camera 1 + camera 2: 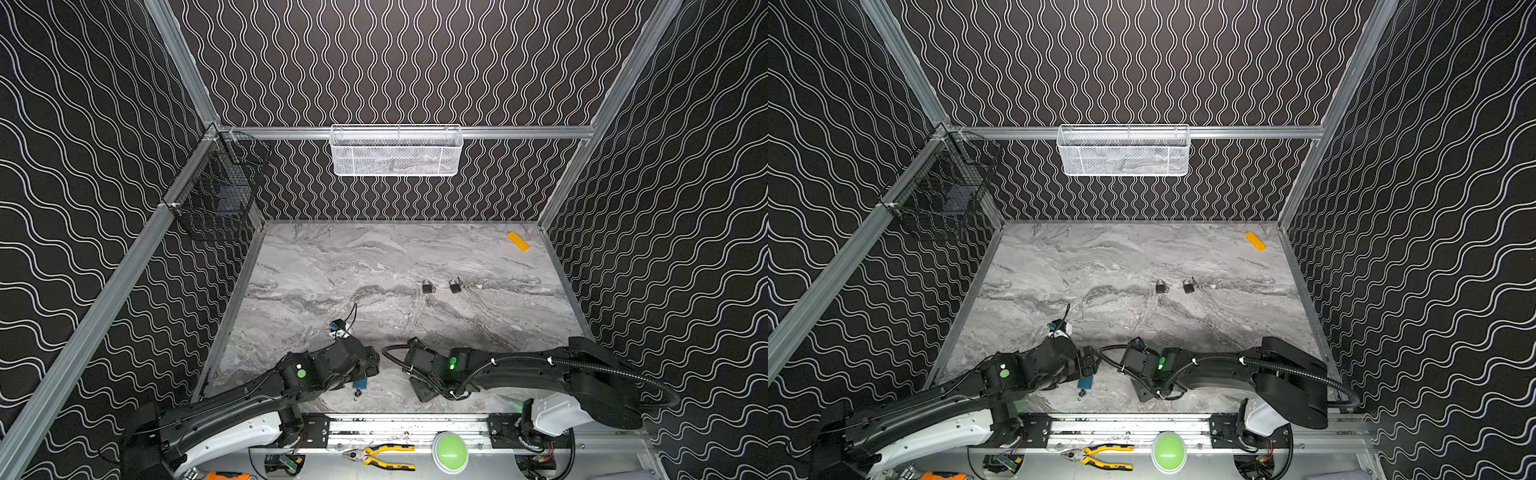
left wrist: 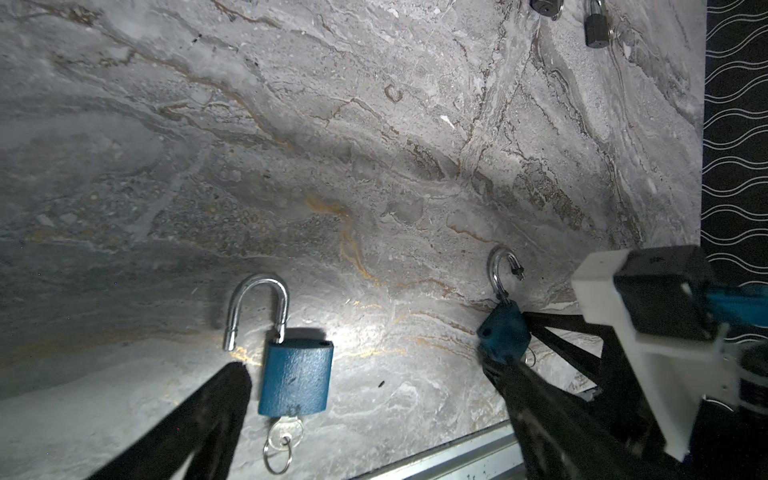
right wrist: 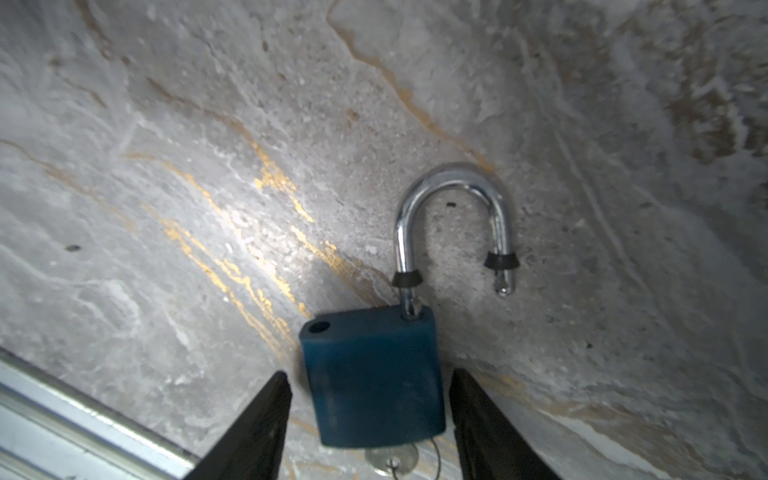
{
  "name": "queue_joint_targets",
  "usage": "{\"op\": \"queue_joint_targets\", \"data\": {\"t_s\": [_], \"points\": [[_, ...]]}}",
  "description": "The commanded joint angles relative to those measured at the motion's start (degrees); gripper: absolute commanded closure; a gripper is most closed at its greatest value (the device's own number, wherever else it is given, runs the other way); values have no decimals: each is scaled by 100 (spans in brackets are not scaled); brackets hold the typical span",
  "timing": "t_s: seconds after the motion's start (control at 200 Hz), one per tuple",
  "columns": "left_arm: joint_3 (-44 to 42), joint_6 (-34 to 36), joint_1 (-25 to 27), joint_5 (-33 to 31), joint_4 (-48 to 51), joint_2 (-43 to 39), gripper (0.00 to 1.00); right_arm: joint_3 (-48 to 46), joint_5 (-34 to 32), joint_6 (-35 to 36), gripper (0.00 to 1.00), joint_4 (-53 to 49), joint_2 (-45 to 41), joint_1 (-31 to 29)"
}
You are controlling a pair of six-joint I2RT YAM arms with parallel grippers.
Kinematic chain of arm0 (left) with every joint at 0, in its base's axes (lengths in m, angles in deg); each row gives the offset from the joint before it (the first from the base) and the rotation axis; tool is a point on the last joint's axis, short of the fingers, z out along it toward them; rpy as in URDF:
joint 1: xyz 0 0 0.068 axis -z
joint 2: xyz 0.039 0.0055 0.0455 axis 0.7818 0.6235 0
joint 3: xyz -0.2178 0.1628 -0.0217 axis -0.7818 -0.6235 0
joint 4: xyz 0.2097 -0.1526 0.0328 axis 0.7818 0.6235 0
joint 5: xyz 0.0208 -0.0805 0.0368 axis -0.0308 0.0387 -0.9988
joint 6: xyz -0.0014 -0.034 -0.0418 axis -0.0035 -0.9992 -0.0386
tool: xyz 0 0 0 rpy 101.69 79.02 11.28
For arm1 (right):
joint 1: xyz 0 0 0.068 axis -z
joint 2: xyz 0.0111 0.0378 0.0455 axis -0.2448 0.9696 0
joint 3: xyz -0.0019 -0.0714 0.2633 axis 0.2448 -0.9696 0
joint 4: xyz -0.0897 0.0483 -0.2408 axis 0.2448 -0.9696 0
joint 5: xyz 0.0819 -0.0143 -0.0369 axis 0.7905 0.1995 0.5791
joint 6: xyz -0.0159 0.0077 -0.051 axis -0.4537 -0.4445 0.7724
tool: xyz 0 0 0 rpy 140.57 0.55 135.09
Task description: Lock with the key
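right end effector [image 3: 369,374] straddles blue padlock [image 3: 374,390] near tabletop [image 3: 166,166] front edge, jaws not touching it. shackle [image 3: 451,187] open, key [image 3: 392,459] inserted. left end effector [image 2: 365,374] fully released over second blue padlock [image 2: 296,376].

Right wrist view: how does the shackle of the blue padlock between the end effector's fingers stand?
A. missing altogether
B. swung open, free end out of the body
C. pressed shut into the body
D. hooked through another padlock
B: on the blue padlock, the shackle has its free end clear of the body, and the hole for it stands empty.
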Motion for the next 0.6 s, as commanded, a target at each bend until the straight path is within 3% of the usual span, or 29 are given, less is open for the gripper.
{"op": "queue_joint_targets", "data": {"t_s": [0.0, 0.275, 0.591], "points": [[39, 7, -20, -39, -7, 7, 1, 21, 1, -13, 38, -31, 60, -22], [-48, -15, -35, -38, -3, -66, 1, -57, 21, -8, 43, 80, 140, -15], [-50, 12, -40, -73, 37, -166, 1, -112, 19, -37, 69, 128, -23, -20]]}}
